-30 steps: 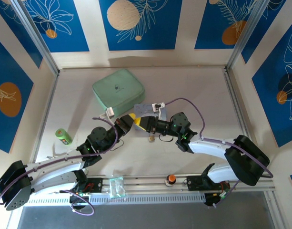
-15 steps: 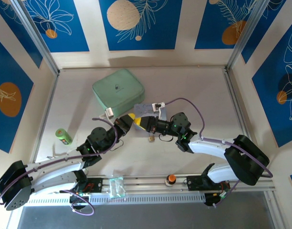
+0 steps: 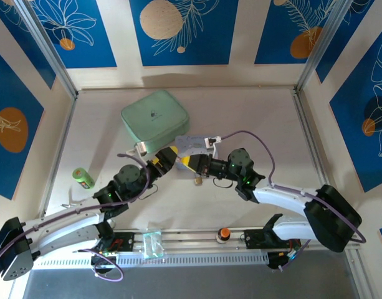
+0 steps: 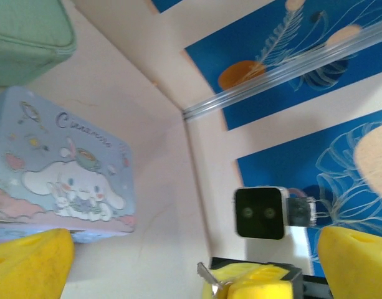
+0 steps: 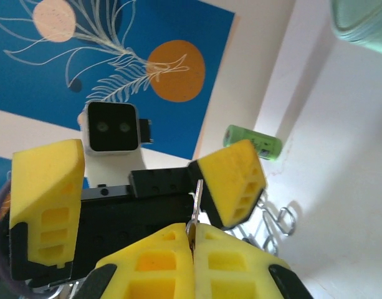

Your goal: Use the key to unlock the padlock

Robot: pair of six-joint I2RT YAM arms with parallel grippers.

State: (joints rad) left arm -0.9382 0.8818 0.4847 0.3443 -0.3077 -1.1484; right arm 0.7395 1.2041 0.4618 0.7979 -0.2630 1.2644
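Note:
My right gripper (image 5: 192,232) is shut on the small silvery key (image 5: 197,198), whose blade sticks out past the yellow pads. The left gripper (image 4: 191,261) faces it, open, with its yellow fingers (image 5: 231,180) standing on either side of the key tip (image 4: 207,275). In the top view the two grippers meet nose to nose above mid-table, left gripper (image 3: 171,156) and right gripper (image 3: 189,163). The tiny brass padlock (image 3: 197,181) lies on the table just below the right gripper, held by neither.
A mint green case (image 3: 155,118) sits behind the grippers, with the pale blue cartoon tin (image 4: 60,174) next to it. A green can (image 3: 83,178) lies at the left. A wire clip (image 5: 275,218) lies under the left arm. An orange-topped knob (image 3: 224,233) sits on the front rail.
Both arms have shifted a little: the right arm's elbow has swung to the right and the left forearm has dropped lower. The grippers still face each other and the padlock has not moved.

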